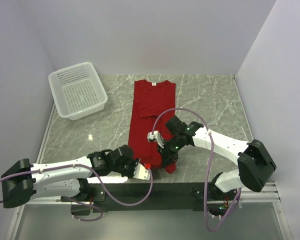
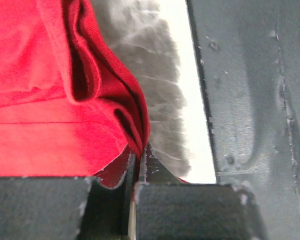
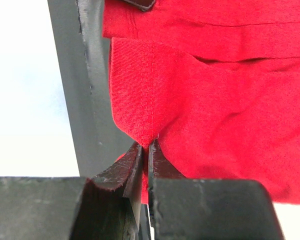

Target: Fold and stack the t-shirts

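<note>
Left gripper [image 2: 139,156] and right gripper [image 3: 149,149] are each clamped tight on a near hem corner of the red t-shirt [image 1: 152,100]. The crosswise fold looks due: lift both corners evenly and carry them toward the far end.

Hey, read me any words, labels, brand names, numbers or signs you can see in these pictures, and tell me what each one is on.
No text can be read in any view.
The neck label on the red t-shirt: a small white tag, too small to read.
The white basket: no marking visible.
Both wrist views: only red fabric close up, no lettering.
</note>
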